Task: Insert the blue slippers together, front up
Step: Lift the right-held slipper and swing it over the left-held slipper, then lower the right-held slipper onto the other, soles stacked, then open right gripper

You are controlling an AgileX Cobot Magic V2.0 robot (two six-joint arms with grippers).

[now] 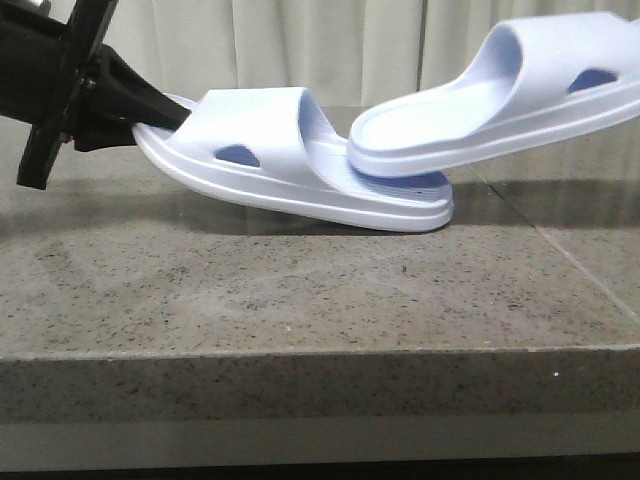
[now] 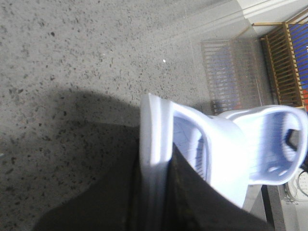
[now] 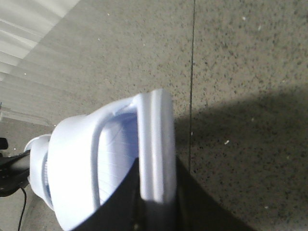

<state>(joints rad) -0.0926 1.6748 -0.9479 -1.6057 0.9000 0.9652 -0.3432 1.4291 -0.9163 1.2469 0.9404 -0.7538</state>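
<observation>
Black against the pale foam, the left tool (image 1: 150, 110) reaches in from the left edge of the front view, angled slightly downward, its fingers pinching the toe rim of the left slipper (image 1: 290, 160); the left wrist view shows one dark finger (image 2: 192, 202) lying on the footbed and the other beneath the ridged sole. That slipper is tilted, toe raised in the grip and heel end touching the grey speckled stone table (image 1: 300, 300). The right tool (image 3: 154, 211) cannot be seen in the front view, but the right wrist view shows its dark fingers pressed together on the toe edge of the right slipper (image 1: 500, 95), one on each side of the sole. This slipper hangs clear of the table, sloping up toward the right, with its heel end resting over the back of the left slipper's footbed, just behind that slipper's strap, not yet under it. No brand or writing is legible on either slipper. The table's front edge runs across the lower front view, with a wide bare stretch between it and the slippers; a seam in the stone runs off to the right.
</observation>
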